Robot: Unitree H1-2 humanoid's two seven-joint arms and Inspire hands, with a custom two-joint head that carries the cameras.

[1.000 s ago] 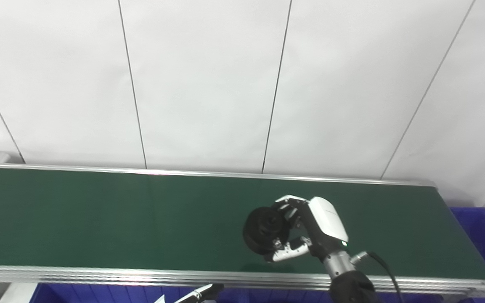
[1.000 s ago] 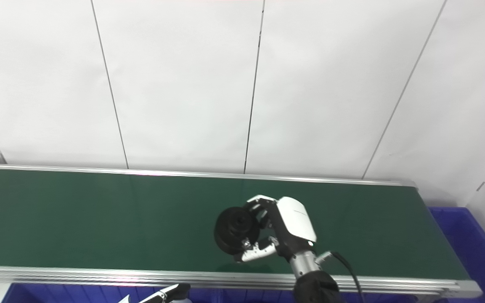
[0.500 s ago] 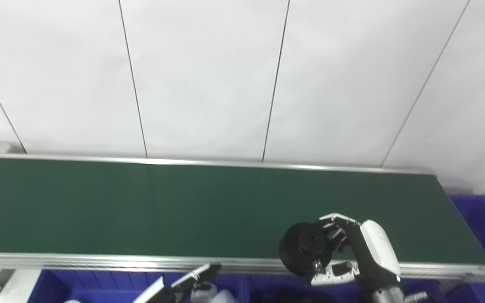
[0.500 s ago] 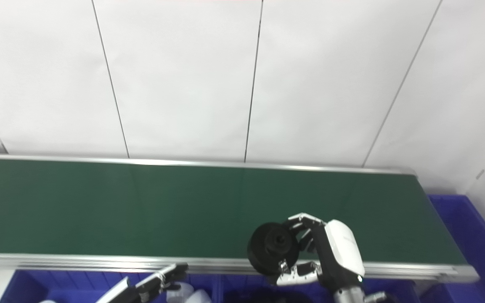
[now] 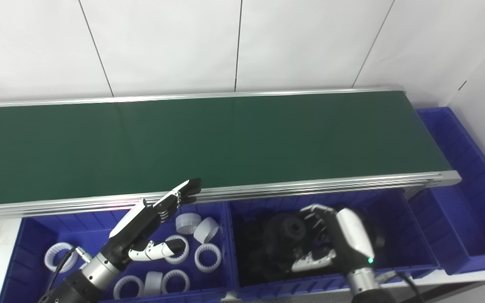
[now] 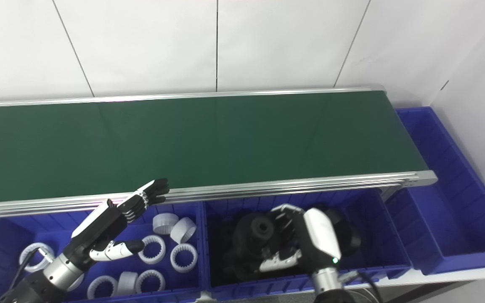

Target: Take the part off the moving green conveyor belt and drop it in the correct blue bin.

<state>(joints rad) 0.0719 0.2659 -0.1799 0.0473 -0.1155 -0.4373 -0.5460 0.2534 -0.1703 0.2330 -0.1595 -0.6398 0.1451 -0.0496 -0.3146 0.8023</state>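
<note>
Below, right hand (image 5: 343, 240) grips black part (image 5: 286, 231) over black-filled bin (image 5: 410, 252); left hand (image 5: 149, 223) splayed above white rings (image 5: 206, 256).

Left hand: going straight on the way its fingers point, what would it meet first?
The left hand points up toward the belt; its fingertips would likely meet the belt's near rail first, though depth is unclear.

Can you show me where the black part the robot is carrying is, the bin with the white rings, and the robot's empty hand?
black part (image 5: 289, 229), left eye view: on its round face.
bin with the white rings (image 5: 27, 235), left eye view: on its bare floor.
left hand (image 6: 99, 233), right eye view: on the back of the hand.
</note>
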